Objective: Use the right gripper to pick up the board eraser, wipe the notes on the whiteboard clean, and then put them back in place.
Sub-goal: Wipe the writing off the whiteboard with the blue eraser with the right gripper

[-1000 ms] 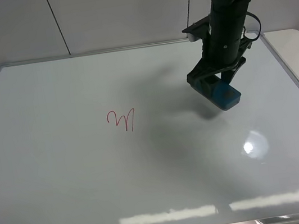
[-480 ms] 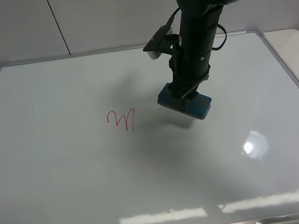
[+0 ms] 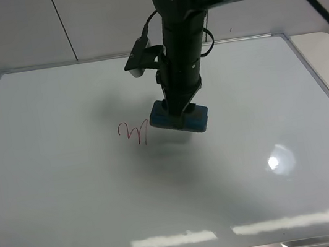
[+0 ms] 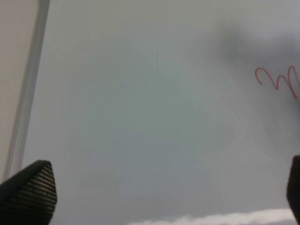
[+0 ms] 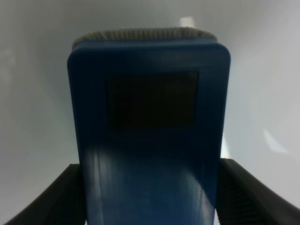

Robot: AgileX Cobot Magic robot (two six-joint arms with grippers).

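Clamped in right pincer (image 3: 179, 111): teal board eraser (image 3: 196, 120), frame centre, over whiteboard (image 3: 69, 195), just right of red looping "m" notes (image 3: 133, 132); left pincer (image 4: 164, 187) released, spread wide

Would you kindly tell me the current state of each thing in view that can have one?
right hand: shut on the board eraser.
board eraser: gripped, beside the notes; contact with the board unclear.
notes: intact, not yet wiped.
whiteboard: lying flat, marked with the notes.
left hand: open, empty.
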